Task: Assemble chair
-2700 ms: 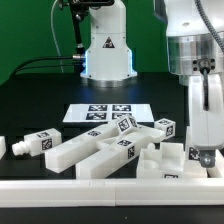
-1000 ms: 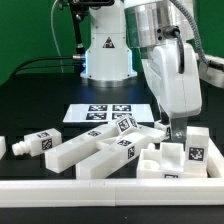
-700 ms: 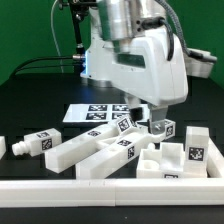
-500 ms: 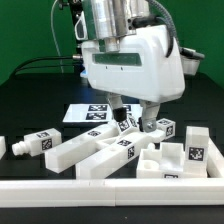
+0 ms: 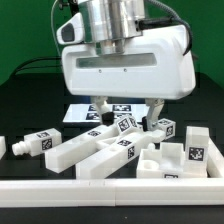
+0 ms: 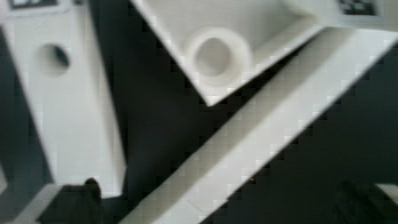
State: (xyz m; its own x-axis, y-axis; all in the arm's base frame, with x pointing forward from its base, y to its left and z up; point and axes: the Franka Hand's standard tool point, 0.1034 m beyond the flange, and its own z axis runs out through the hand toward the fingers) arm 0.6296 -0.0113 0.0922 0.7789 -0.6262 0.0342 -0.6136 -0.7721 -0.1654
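The chair's white tagged pieces lie in a heap near the front of the black table. Two long bars (image 5: 78, 150) (image 5: 112, 156) lie side by side, with a small cube (image 5: 165, 128) and a square seat frame (image 5: 165, 162) to their right. My gripper (image 5: 127, 112) hangs open just above the heap's back edge, and its fingers (image 5: 100, 108) straddle the pieces with nothing held. The wrist view shows a bar with a hole (image 6: 63, 110), a piece with a round hole (image 6: 222, 52) and a slanting long bar (image 6: 249, 140) below my gripper (image 6: 222, 205).
The marker board (image 5: 82, 113) lies behind the heap, partly hidden by the gripper. A plain white border rail (image 5: 100, 190) runs along the table's front. A tagged block (image 5: 197, 146) stands at the exterior view's right and a small piece (image 5: 35, 143) at its left. The arm's base (image 5: 105, 25) stands behind.
The gripper has swung from the exterior view's right to the middle, turning its broad face to the camera. It has stayed open. The pieces have not moved.
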